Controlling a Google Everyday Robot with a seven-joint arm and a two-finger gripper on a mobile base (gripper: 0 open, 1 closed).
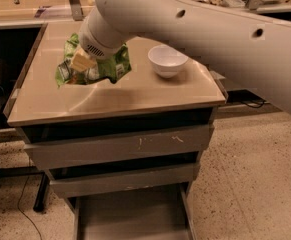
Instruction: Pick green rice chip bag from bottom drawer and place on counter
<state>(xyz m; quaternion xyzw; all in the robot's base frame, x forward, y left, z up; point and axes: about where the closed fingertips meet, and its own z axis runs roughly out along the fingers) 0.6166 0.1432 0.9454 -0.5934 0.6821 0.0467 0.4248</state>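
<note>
The green rice chip bag (pixel 110 68) is crumpled and hangs just over the left half of the counter (pixel 135 98), throwing a shadow on it. My gripper (pixel 82 62) comes in from the upper right and is shut on the bag's top, one yellowish finger (pixel 81 61) showing against the foil. My thick white arm (pixel 195 29) crosses the top of the view and hides the bag's upper part. The bottom drawer (pixel 130 215) stands pulled out below, its flat floor bare.
A white bowl (pixel 167 60) sits on the counter just right of the bag. Two shallower grey drawers (pixel 120 149) are closed under the countertop. A cluttered shelf (pixel 30 4) runs along the back. Speckled floor lies to the right.
</note>
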